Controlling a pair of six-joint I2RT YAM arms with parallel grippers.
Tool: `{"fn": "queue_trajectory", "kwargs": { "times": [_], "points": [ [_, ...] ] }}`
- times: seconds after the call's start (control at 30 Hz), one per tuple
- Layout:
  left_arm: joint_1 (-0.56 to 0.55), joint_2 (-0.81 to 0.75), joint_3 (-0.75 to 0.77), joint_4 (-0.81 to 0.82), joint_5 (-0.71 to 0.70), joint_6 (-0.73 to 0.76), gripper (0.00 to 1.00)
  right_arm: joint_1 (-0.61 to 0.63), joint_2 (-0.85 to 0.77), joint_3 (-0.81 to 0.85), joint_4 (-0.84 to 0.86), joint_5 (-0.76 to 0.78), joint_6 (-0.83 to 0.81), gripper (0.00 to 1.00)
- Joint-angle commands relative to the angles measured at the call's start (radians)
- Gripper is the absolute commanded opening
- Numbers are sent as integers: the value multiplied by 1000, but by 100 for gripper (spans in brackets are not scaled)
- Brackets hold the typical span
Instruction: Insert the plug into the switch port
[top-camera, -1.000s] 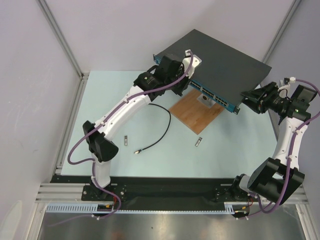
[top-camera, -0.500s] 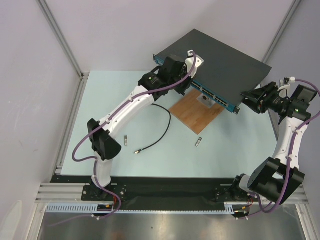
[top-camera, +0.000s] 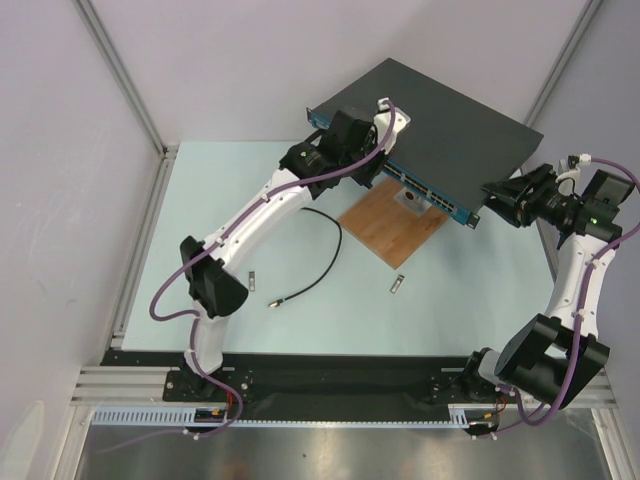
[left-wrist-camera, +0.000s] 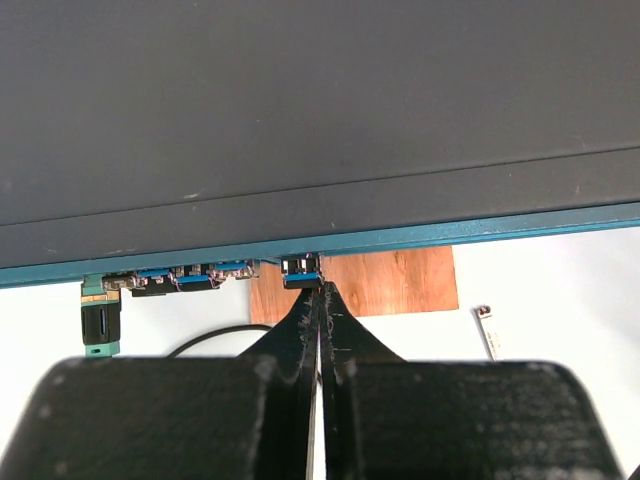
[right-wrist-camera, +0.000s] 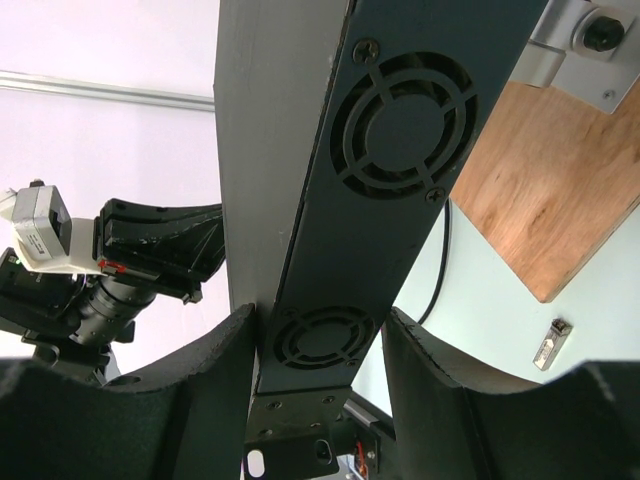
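The top external camera looks down from above and behind the 2 arm bases, far enough off to take in the whole table (top-camera: 300, 330). The left wrist camera sits behind its 2 pressed-together fingers (left-wrist-camera: 298, 335) and looks along them, very near the switch (left-wrist-camera: 300, 100), whose blue front edge crosses just beyond their tips. The right wrist camera looks out between its 2 parted fingers (right-wrist-camera: 215, 380), close on the switch's vented end lying between them. All 3 views share the switch and the wooden board (left-wrist-camera: 390, 282) past the fingers.
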Motion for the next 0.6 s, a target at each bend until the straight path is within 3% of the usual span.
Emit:
{"fn": "queue_trajectory", "kwargs": {
  "times": [0.0,0.43,0.57],
  "points": [
    [8,20,82,175,-42,21,0,27,10,0,0,-25,-92,0],
    [11,57,145,223,11,28,0,27,6,-7,-17,-31,-113,0],
    [11,-14,99,192,90,46,7,20,16,19,-21,-25,-124,0]
  ]
}}
